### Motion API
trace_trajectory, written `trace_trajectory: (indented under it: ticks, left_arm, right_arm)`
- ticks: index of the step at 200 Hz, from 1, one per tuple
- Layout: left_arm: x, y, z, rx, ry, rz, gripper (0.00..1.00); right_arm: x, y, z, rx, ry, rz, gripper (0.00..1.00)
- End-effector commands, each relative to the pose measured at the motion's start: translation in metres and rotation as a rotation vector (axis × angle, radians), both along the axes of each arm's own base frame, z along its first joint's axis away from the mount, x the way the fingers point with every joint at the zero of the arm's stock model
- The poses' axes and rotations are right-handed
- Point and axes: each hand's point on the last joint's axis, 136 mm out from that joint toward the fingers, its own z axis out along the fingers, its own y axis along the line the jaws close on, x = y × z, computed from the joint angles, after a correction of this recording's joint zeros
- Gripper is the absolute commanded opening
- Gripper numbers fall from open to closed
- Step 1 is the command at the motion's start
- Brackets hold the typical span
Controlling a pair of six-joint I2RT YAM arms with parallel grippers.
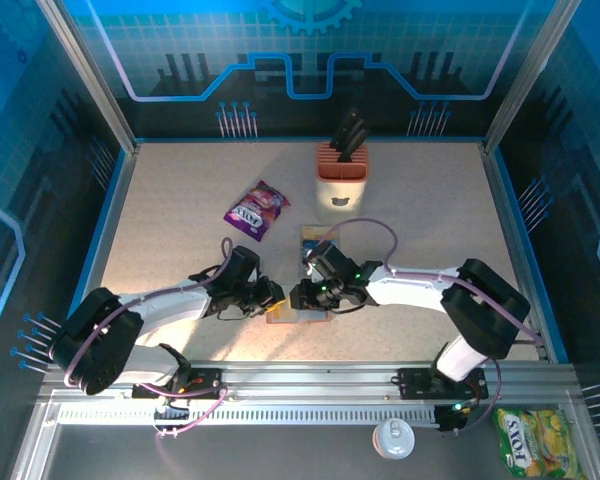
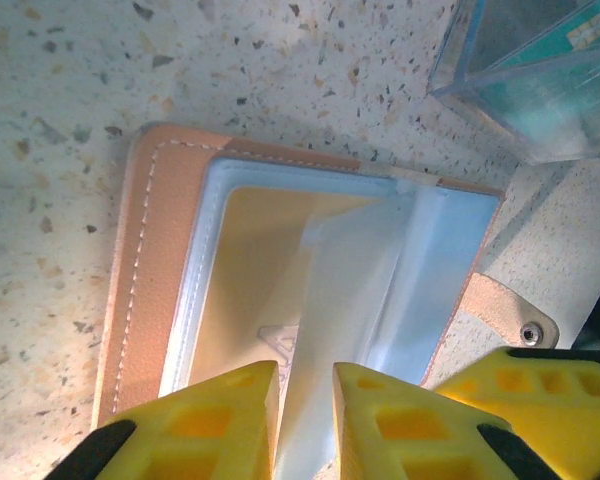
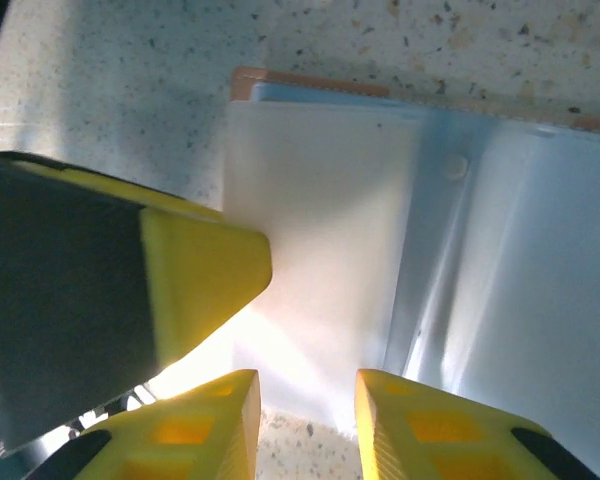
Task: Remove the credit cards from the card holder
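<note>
The card holder (image 2: 160,250) lies open on the speckled table: tan leather rim, pale grey-blue pockets. My left gripper (image 2: 305,375) is part open around a pale pocket flap that stands up between its yellow fingers. From the other side, my right gripper (image 3: 307,385) hovers at the edge of the card holder (image 3: 320,230), open, with bare table showing in the gap. From above, the left gripper (image 1: 270,297) and right gripper (image 1: 302,296) meet tip to tip over the card holder (image 1: 280,318). Teal credit cards (image 2: 550,90) lie just beyond it; from above the credit cards (image 1: 313,238) sit near the knife block.
A cream-and-orange knife block (image 1: 341,178) stands at the back centre. A purple snack packet (image 1: 257,210) lies to its left. Off the table at the front are a white lid (image 1: 393,437) and a yellow packet (image 1: 538,442).
</note>
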Motion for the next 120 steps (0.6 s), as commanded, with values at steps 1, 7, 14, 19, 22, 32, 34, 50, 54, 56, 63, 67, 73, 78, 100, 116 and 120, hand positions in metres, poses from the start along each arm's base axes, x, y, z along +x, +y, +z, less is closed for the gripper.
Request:
trace_trajectory:
  ticks: [1, 7, 14, 19, 22, 32, 34, 50, 54, 56, 63, 67, 73, 78, 100, 116, 120]
  left_arm:
    - [0.004, -0.006, 0.015, -0.014, -0.018, -0.012, 0.23]
    - [0.006, -0.007, 0.015, -0.017, -0.017, -0.012, 0.23]
    - [0.007, -0.010, 0.015, -0.022, -0.017, -0.016, 0.23]
    - [0.008, -0.012, 0.015, -0.027, -0.015, -0.017, 0.22]
    - [0.008, -0.013, 0.015, -0.029, -0.014, -0.019, 0.22]
    - [0.010, -0.017, 0.014, -0.035, -0.011, -0.022, 0.22]
    - [0.011, -0.018, 0.014, -0.035, -0.011, -0.024, 0.22]
    - [0.013, -0.025, 0.015, -0.040, -0.010, -0.039, 0.21]
    - [0.013, -0.027, 0.015, -0.040, -0.011, -0.043, 0.20]
    - [0.013, -0.028, 0.015, -0.040, -0.012, -0.046, 0.20]
    - [0.014, -0.032, 0.015, -0.038, -0.012, -0.055, 0.20]
    - [0.014, -0.034, 0.016, -0.038, -0.012, -0.060, 0.20]
    - [0.015, -0.037, 0.016, -0.036, -0.015, -0.068, 0.19]
    - [0.015, -0.039, 0.016, -0.035, -0.015, -0.073, 0.19]
    - [0.018, -0.049, 0.016, -0.037, -0.013, -0.096, 0.19]
    - [0.019, -0.055, 0.014, -0.035, -0.009, -0.107, 0.19]
    - [0.020, -0.057, 0.015, -0.037, -0.010, -0.108, 0.19]
  right_arm:
    - [0.008, -0.011, 0.014, -0.027, -0.038, -0.016, 0.32]
    - [0.009, -0.013, 0.016, -0.028, -0.042, -0.019, 0.32]
    - [0.009, -0.016, 0.018, -0.028, -0.046, -0.023, 0.32]
    - [0.010, -0.017, 0.020, -0.030, -0.048, -0.026, 0.32]
    - [0.010, -0.019, 0.020, -0.030, -0.048, -0.027, 0.32]
    - [0.011, -0.022, 0.022, -0.031, -0.053, -0.032, 0.32]
    - [0.012, -0.023, 0.023, -0.030, -0.054, -0.034, 0.32]
    - [0.013, -0.029, 0.024, -0.032, -0.058, -0.045, 0.32]
    - [0.013, -0.030, 0.024, -0.032, -0.059, -0.048, 0.32]
    - [0.013, -0.031, 0.025, -0.032, -0.062, -0.050, 0.32]
    - [0.013, -0.033, 0.025, -0.031, -0.063, -0.054, 0.32]
    - [0.013, -0.034, 0.025, -0.031, -0.062, -0.058, 0.32]
    - [0.013, -0.036, 0.025, -0.031, -0.065, -0.062, 0.32]
    - [0.013, -0.038, 0.025, -0.031, -0.065, -0.065, 0.32]
    - [0.012, -0.044, 0.024, -0.032, -0.063, -0.073, 0.33]
    - [0.011, -0.047, 0.023, -0.035, -0.058, -0.076, 0.32]
    - [0.011, -0.048, 0.024, -0.035, -0.056, -0.077, 0.32]
